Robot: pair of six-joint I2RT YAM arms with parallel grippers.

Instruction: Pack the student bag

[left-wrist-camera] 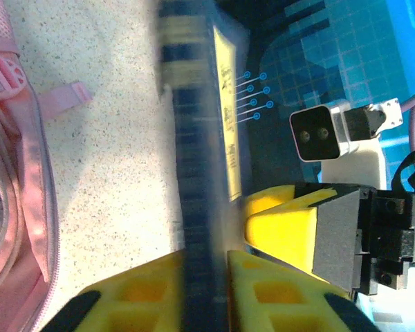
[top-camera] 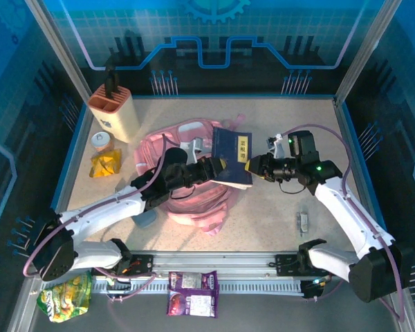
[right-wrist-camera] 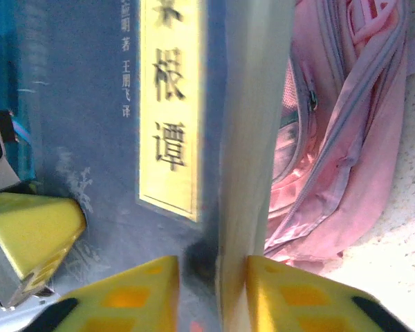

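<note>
Left gripper [top-camera: 218, 167] clamps book [top-camera: 234, 155]; right gripper [top-camera: 249, 164] straddles it, gap showing. Bag [top-camera: 194, 207] at book's 7 o'clock, left arm nearer; book axis 12–6.

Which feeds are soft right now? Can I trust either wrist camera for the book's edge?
Left wrist: the dark blue book with a yellow title label is smeared by blur, speckled tabletop sharp. Right wrist: its pale page edge is overexposed and soft, label readable. Top external: crisp, evenly lit, soft pink fabric backpack clear.
</note>
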